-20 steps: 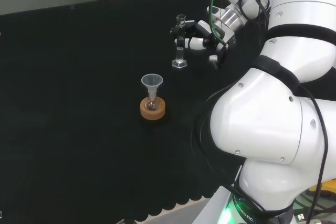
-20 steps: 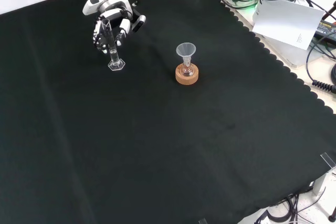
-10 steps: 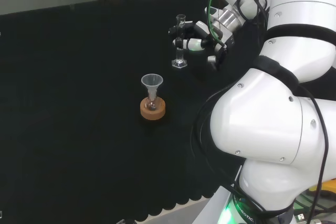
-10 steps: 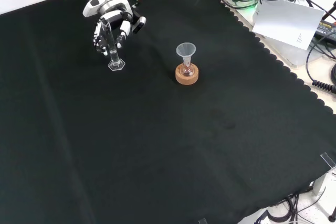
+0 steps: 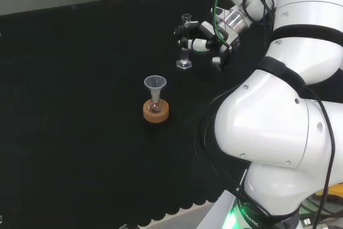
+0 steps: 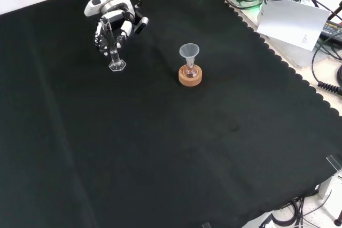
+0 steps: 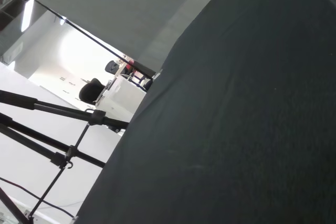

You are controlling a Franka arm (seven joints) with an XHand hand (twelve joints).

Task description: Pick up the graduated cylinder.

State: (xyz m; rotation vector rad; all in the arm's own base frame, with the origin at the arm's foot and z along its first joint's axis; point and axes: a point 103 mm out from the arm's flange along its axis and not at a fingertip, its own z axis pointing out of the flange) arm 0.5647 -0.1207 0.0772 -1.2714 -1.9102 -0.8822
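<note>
One arm: white links occupy the right side of the head view, standing between the camera and the right part of the bench.
Cloth: black sheet covering the bench; scalloped edge runs along the upper right of the front view; the wrist view shows bare cloth with tripod legs at its left.
Paper: white sheet off the cloth, upper right corner of the front view, beside black cables.
Hand: black and white hand, upper centre of the head view, just left of the arm links; upper left of the front view. Fingers curled round the graduated cylinder at mid-height.
Graduated cylinder: clear tube with hexagonal foot, upright, upper centre of the head view; upper left of the front view. Whether the foot touches the cloth cannot be told.
Cork ring: round stand, centre of the head view, well apart from the cylinder; right of the cylinder in the front view.
Flask: small clear vessel seated in the cork ring.
Funnel: clear funnel upright in the flask neck, mouth upward.
Obstruction: nothing stands between hand and cylinder in the head and front views.
</note>
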